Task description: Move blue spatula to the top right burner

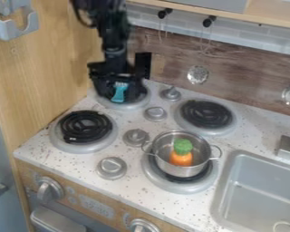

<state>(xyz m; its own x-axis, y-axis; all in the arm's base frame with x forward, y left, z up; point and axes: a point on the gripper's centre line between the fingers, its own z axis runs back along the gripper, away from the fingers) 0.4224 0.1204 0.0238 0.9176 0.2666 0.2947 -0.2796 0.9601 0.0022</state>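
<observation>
A silver metal pot (182, 171) with two loop handles is sitting on the front right burner (171, 186) of a toy stove, its open top facing up. Inside the pot, a toy carrot (181, 158) is standing roughly upright, its orange body resting low and its green top (183, 145) pointing up. To the right of the stove, a grey sink (259, 181) is lying set into the speckled white counter (62, 157). A black gripper (121, 86) is hanging down from the top edge, over the back left burner (126, 106). Its dark shape is blending with the black coil beneath it, so I cannot tell how wide or narrow it is standing. The blue spatula (119, 92) is showing against the gripper's lower part, above or on that same back left burner; whether the gripper is gripping it, or touching it at all, I cannot tell. The back right burner (206, 114) is lying to the right of the spatula, well apart from it, with its black coil showing. The front left burner (84, 128) is lying in front of the gripper, nearer the camera. Four grey knobs are standing between and beside the burners, and two metal kitchen utensils are hanging along the brown wall panel (238, 74) behind the stove.
</observation>
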